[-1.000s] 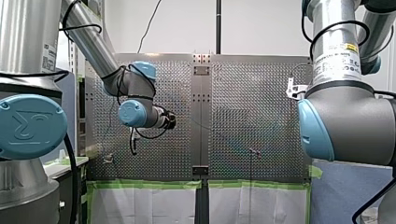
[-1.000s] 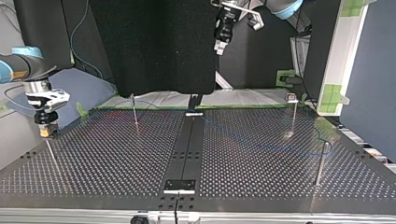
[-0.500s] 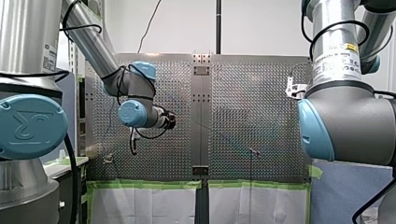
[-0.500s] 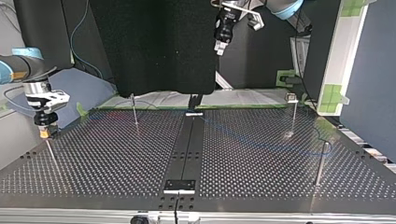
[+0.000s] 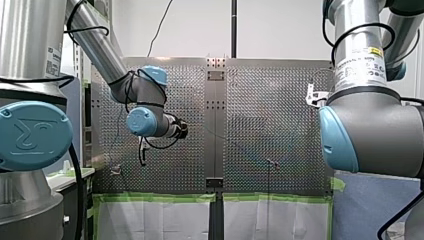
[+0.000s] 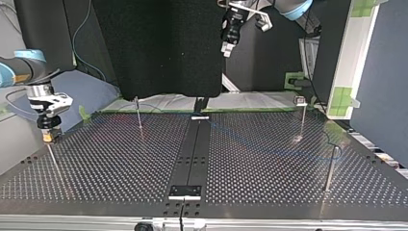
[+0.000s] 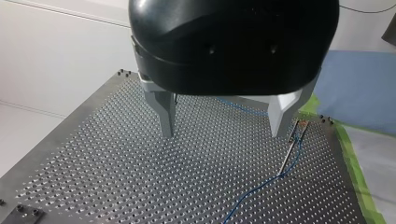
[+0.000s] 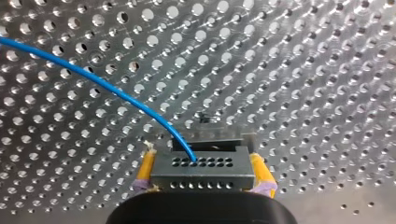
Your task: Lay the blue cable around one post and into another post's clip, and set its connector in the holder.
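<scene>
Two end effectors, only one of them busy. Front view: my left arm (image 5: 142,121) hangs over the left half of the perforated desk (image 5: 280,115) and my right arm (image 5: 370,130) fills the right edge. The cable is too thin to pick out from here. Top view: the right end effector (image 6: 47,136) sits low at the far left by the desk's edge, while the left end effector (image 6: 227,36) floats high at top centre, well clear of everything. The blue cable (image 6: 269,144) is a faint line running from the middle towards a post (image 6: 329,166) at lower right, and I can't tell if it goes round it. Left wrist view: metal fingers (image 7: 166,112) spread wide with nothing between them. Beyond one of them stands a clip-topped post (image 7: 292,147), with the cable running up into the clip. Right wrist view: yellow pads (image 8: 147,165) pinching the connector (image 8: 201,172), cable curving away over the holes. My read: the connector's in hand but not in any holder yet, the clip is done and the wrap's unclear, so mainly the holder is left.
</scene>
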